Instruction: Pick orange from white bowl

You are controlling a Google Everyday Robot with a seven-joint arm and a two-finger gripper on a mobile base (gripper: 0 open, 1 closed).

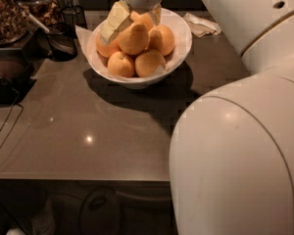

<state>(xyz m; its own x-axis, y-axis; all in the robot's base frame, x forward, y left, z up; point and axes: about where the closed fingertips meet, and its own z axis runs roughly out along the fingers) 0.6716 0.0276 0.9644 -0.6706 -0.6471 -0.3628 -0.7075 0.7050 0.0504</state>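
the robot's own arm fills the near right corner of the surface and hides that side, so anything behind it cannot be judged. the white bowl sits by the far edge, roughly mid-width, heaped with six fruits. the orange lies on top of the heap, resting on the smaller ones.

the gripper hangs over the bowl's far half, spread wide with nothing clamped. one of its fingers slants down the orange's left side.

the likely trouble is the round, smooth skin. an off-centre close could squirt the orange out sideways. a finger could also wedge against a neighbouring fruit and roll it over the rim. the paper liner may snag and lift too.

along the left edge a cable trails. farther back stand a dark wire basket near the bowl and a crumpled napkin at the far right. neither blocks a straight lift.
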